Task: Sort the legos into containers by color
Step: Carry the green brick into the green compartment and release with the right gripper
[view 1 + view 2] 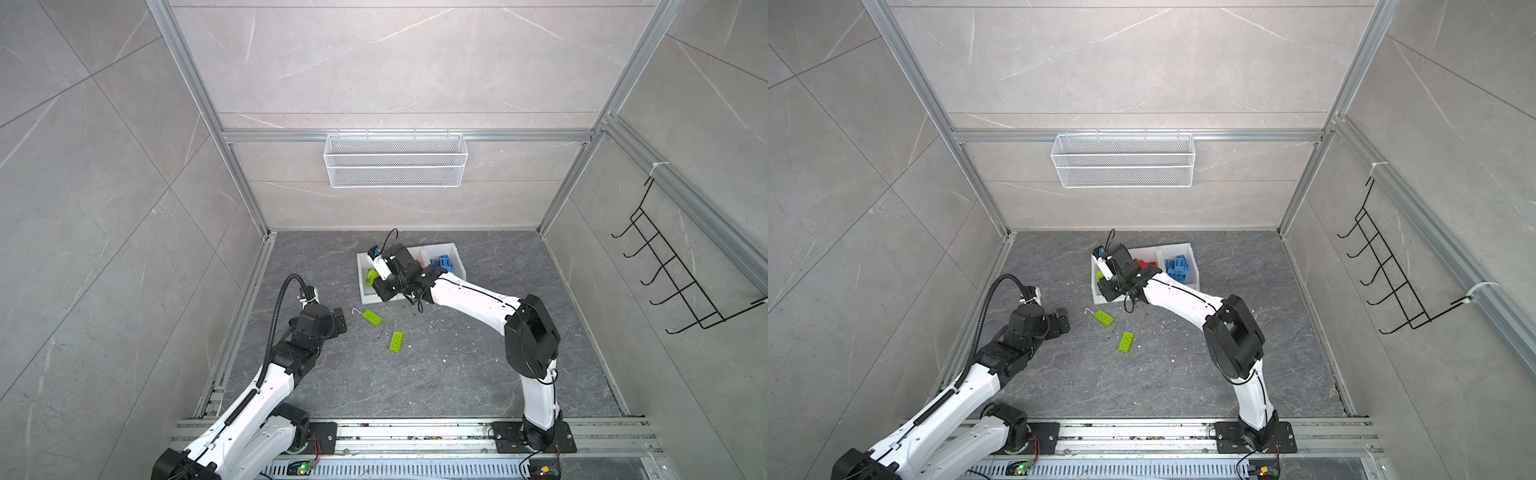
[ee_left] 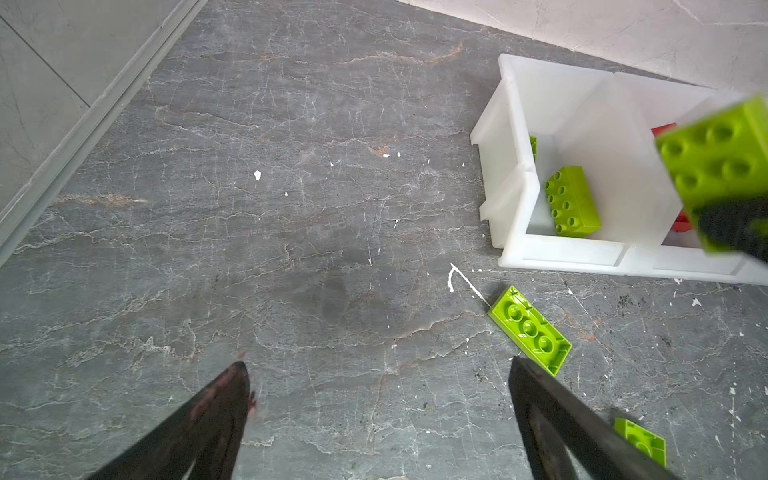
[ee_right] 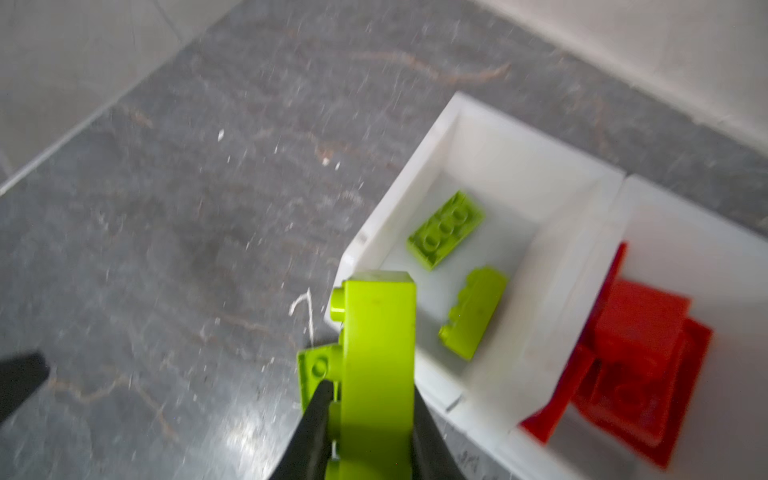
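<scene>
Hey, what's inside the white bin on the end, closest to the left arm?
Two lime green bricks, lying apart: a farther brick and a nearer brick. The held brick in the right gripper hides the end bin's front corner.

Left gripper spread wide; right gripper clamped, arm reaching forward.
</scene>
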